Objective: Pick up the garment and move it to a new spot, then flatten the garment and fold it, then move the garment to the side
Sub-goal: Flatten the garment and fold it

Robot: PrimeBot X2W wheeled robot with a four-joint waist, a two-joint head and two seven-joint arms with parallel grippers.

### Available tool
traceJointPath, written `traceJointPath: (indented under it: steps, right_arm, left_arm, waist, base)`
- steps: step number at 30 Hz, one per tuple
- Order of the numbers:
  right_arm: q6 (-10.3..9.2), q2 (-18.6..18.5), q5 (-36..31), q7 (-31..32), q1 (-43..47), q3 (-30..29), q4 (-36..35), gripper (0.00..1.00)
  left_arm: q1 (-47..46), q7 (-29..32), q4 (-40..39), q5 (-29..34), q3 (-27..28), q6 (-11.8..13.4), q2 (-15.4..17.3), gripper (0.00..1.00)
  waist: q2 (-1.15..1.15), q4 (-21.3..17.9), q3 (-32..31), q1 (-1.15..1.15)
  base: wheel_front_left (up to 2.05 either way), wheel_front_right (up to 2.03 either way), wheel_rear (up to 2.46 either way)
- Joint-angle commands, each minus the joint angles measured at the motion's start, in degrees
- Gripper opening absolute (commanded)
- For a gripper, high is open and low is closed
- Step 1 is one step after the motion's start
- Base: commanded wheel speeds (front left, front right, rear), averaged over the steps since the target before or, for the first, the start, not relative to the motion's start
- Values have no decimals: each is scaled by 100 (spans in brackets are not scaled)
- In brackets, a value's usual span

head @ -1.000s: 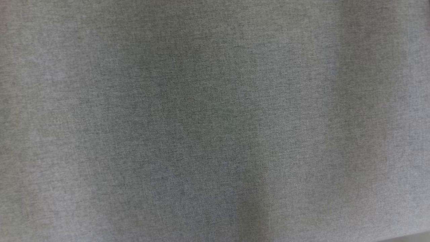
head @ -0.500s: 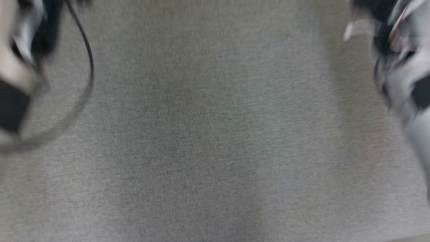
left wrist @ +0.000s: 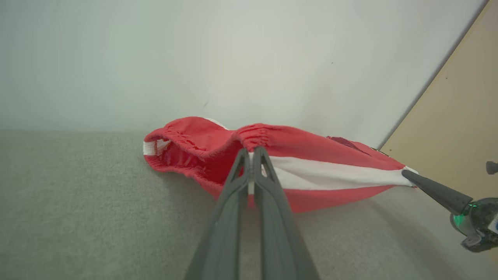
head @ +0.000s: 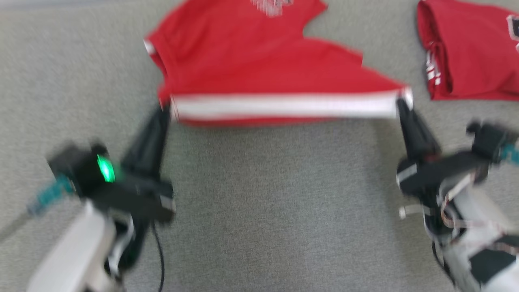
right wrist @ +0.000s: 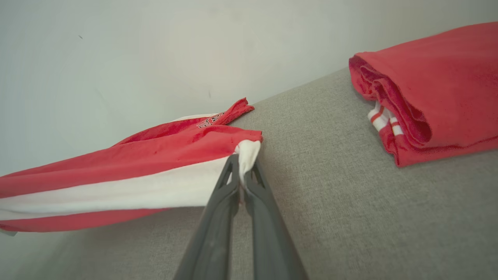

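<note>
Grey fabric surface [head: 259, 211]; red garment [head: 251, 65], print [head: 269, 6] blurred.

Folded red garment [head: 474, 52], grey fabric surface [head: 263, 202], white wall [left wrist: 233, 58]

Garment [head: 259, 69] hangs over the fabric surface [head: 263, 202], between the two grippers.
The left gripper [head: 164, 107] pinches its near left corner and the right gripper [head: 401, 103] its near right corner. A folded garment [head: 470, 52] lies apart to the right, and a wall [left wrist: 233, 58] stands behind.
</note>
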Motion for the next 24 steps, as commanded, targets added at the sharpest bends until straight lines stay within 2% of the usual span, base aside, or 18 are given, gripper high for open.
traceJointPath:
  steps: [1, 8, 14, 24]
  right_arm:
    - [-18, -52, -38, 60, 326, -89, -92, 0]
    - [-18, 6, -294, 347, 1620, -668, -591, 0]
    - [-18, 212, -576, 659, 2563, -1128, -1019, 0]
    - [-18, 968, -1274, 1460, 4294, -2105, -2042, 0]
  left_arm:
    - [360, -19, -84, 94, 58, -14, -14, 0]
    - [1706, -19, -322, 388, 173, -67, -221, 0]
    - [2353, -20, -279, 647, 193, -123, -375, 0]
    - [3152, -19, -157, 982, 204, -211, -537, 0]
  waist:
    - [1, 33, -484, 2]
    - [1, 128, -905, 2]
    - [1, 241, -1183, 2]
    - [1, 426, -1456, 2]
  base:
    - [0, 0, 0]
    - [0, 0, 0]
    - [0, 0, 0]
    - [0, 0, 0]
